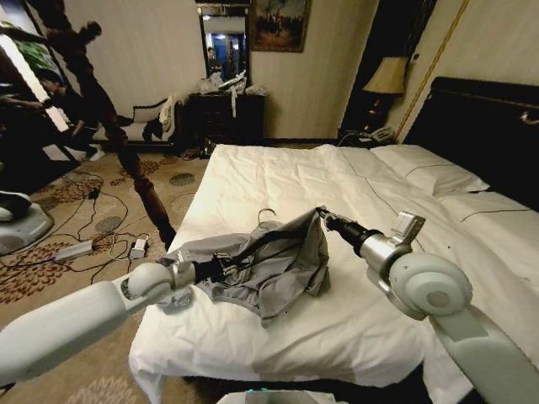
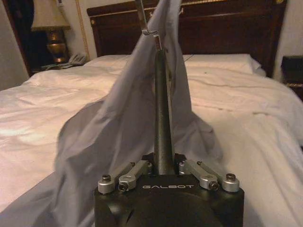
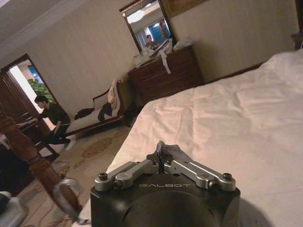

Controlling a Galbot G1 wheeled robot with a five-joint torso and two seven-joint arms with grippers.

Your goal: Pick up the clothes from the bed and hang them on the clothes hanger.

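The clothes point(image 1: 282, 265), a light grey shirt, lie bunched near the foot of the white bed point(image 1: 278, 177). My left gripper point(image 1: 226, 267) reaches over the shirt from the left. In the left wrist view the left gripper point(image 2: 164, 165) is shut on the dark bar of the clothes hanger point(image 2: 163, 118), with the shirt point(image 2: 118, 127) draped around it. The hanger's wire hook point(image 1: 266, 215) pokes out behind the fabric. My right gripper point(image 1: 323, 216) sits at the shirt's raised peak, shut point(image 3: 161, 156) and pinching the fabric's top edge.
Pillows point(image 1: 429, 168) and the black headboard point(image 1: 480, 126) are at the right. A dark wooden post point(image 1: 135, 177) stands off the bed's left side over cables and a power strip point(image 1: 76, 248). A dresser with a mirror point(image 1: 227, 109) stands beyond the bed's far side.
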